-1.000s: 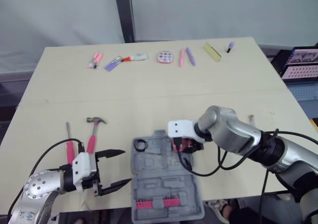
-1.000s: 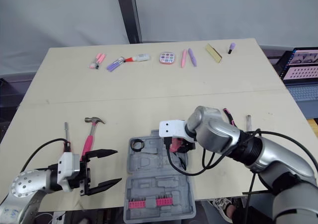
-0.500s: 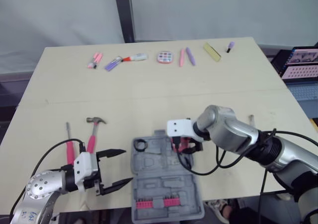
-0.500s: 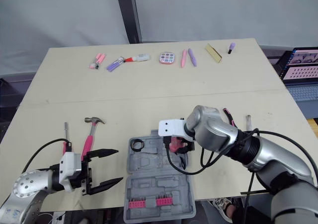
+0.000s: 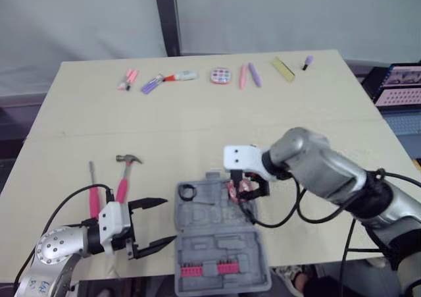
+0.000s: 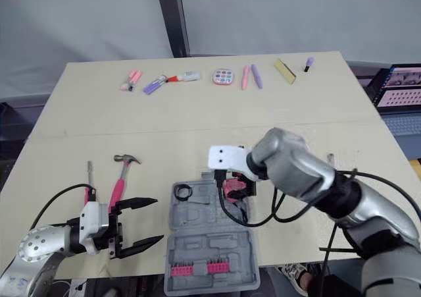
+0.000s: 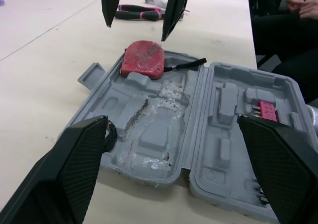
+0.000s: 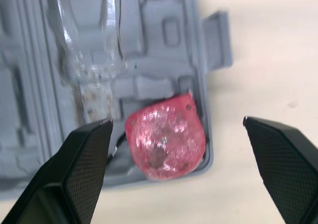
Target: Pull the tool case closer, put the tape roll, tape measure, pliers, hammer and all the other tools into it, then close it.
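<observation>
Since a half-second back, the right arm's elbow has been swung out to the right and its wrist raised a little over the tool case (image 5: 212,256)

Left of the case: a thin pink-handled tool (image 5: 93,197) and the hammer (image 5: 123,182) are laid side by side on the table (image 5: 197,116). Their long axes run near to far, and the hammer's head is at the far end. The left gripper (image 5: 168,221) is held just beside the case's left edge, nearer the robot than the hammer's handle. Its fingers are spread wide and nothing is held.

In the case: the tape roll (image 5: 187,192) is seated in the far left corner and the red tape measure (image 7: 144,59) in the far right corner.

Over the case: the right gripper (image 7: 139,29) is poised straight above the tape measure. Its fingers are parted wider than the tape measure and clear of it on both sides, with nothing gripped.

Right of the case: the pliers (image 7: 144,11) are laid on the table just beyond it, with their long axis judged roughly parallel to the case's right edge.

Judged: the tape measure is taken as delivered, so a straight lift clear is called for. The pliers are nearer the right arm; the hammer and the thin tool are nearer the left
</observation>
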